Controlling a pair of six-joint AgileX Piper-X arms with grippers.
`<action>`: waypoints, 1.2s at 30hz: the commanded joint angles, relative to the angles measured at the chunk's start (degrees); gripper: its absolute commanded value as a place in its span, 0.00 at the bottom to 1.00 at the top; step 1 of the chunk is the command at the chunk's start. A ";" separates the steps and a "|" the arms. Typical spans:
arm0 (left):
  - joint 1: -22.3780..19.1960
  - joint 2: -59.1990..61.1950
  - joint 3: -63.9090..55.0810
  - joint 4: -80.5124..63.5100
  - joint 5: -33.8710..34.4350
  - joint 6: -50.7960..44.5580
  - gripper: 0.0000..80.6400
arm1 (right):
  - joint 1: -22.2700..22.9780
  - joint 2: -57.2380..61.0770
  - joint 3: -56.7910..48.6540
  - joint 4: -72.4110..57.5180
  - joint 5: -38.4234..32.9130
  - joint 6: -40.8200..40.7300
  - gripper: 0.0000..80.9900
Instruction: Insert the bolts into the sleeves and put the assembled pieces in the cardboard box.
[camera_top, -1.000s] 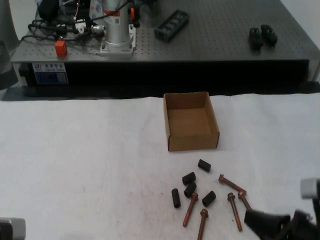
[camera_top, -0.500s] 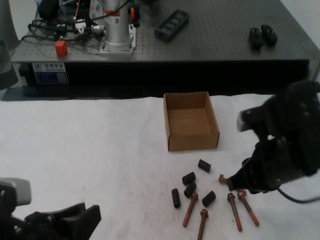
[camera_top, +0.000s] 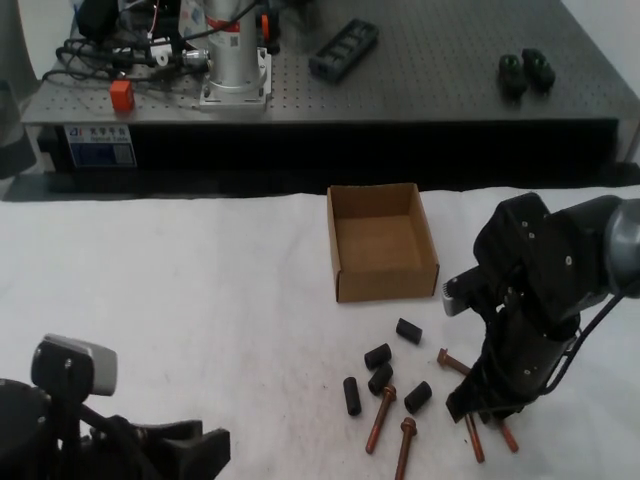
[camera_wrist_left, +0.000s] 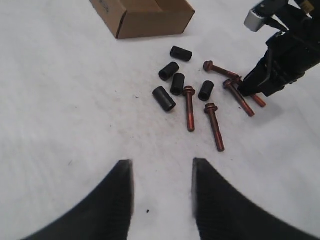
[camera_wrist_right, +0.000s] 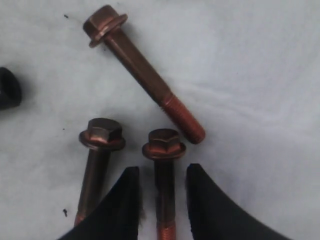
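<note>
While our right gripper (camera_wrist_right: 161, 172) straddles one bolt (camera_wrist_right: 164, 150), fingers (camera_wrist_right: 125, 210) apart and unclamped, our left gripper (camera_wrist_left: 161, 165) hangs with fingers spread over the desk's (camera_top: 200, 300) front-left corner; sleeves (camera_top: 378, 355) lie beside the bolts (camera_top: 381, 418), in front of the cardboard box (camera_top: 381, 243).

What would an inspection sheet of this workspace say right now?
Surface: white cloth, few dark specks.
Job's things: open box, nothing inside; five sleeves and five bolts loose, none assembled.
Clutter: black tray, orange block, two black parts on rear table.
End effectors: left end effector open over bare cloth; right end effector open, straddling one bolt's shank.
Cables: bundle on rear table.
Surroundings: rear table is perforated metal, carries metal post.
</note>
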 joint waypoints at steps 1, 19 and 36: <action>0.08 1.90 -0.60 -0.69 2.29 0.36 0.35 | -0.27 1.27 -0.81 -0.31 -0.34 -0.90 0.29; 0.08 25.37 -17.92 0.19 2.79 9.35 0.35 | -3.07 -4.80 -0.53 -3.00 -3.45 -2.63 0.04; -3.48 71.69 -67.02 37.66 -1.57 9.87 0.52 | -9.34 -38.40 10.46 4.78 -7.75 5.23 0.04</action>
